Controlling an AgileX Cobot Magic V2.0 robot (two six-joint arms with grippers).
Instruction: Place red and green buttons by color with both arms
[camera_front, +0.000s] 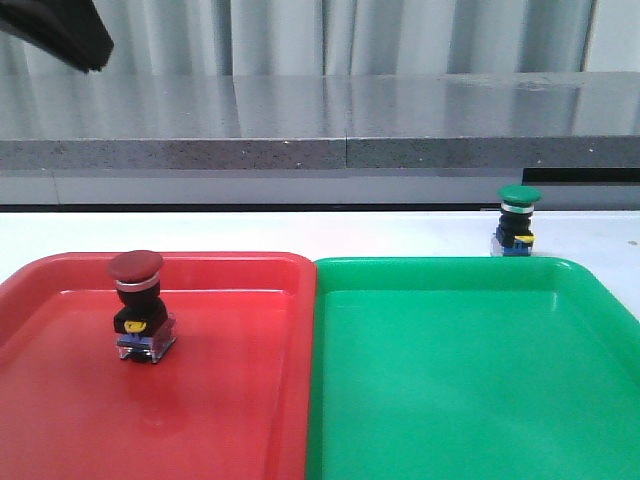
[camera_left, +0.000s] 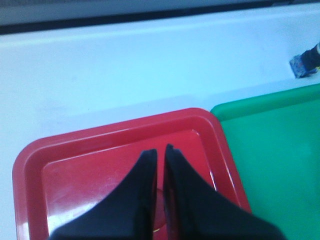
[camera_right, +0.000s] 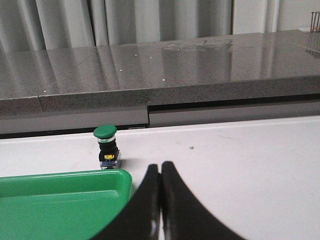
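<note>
Red button (camera_front: 137, 304): upright inside red tray (camera_front: 250, 420), beneath closed, empty left pincer (camera_left: 161, 153). Green button (camera_right: 106, 146): on worktop (camera_right: 240, 150) just behind green tray (camera_right: 60, 200), apart from closed, empty right pincer (camera_right: 160, 167).

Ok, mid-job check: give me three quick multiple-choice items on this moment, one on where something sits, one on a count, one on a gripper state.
1. Where is the green button?
A. In the green tray
B. On the white table behind the green tray
C. In the red tray

2. How many buttons sit inside a tray?
A. None
B. One
C. Two

3. How is the right gripper?
A. Shut, holding nothing
B. Wide open
C. Shut on the green button

Answers: 1 B, it stands past the green tray's far rim. 2 B, only the red button stands in the red tray. 3 A, its fingers meet with nothing between.
</note>
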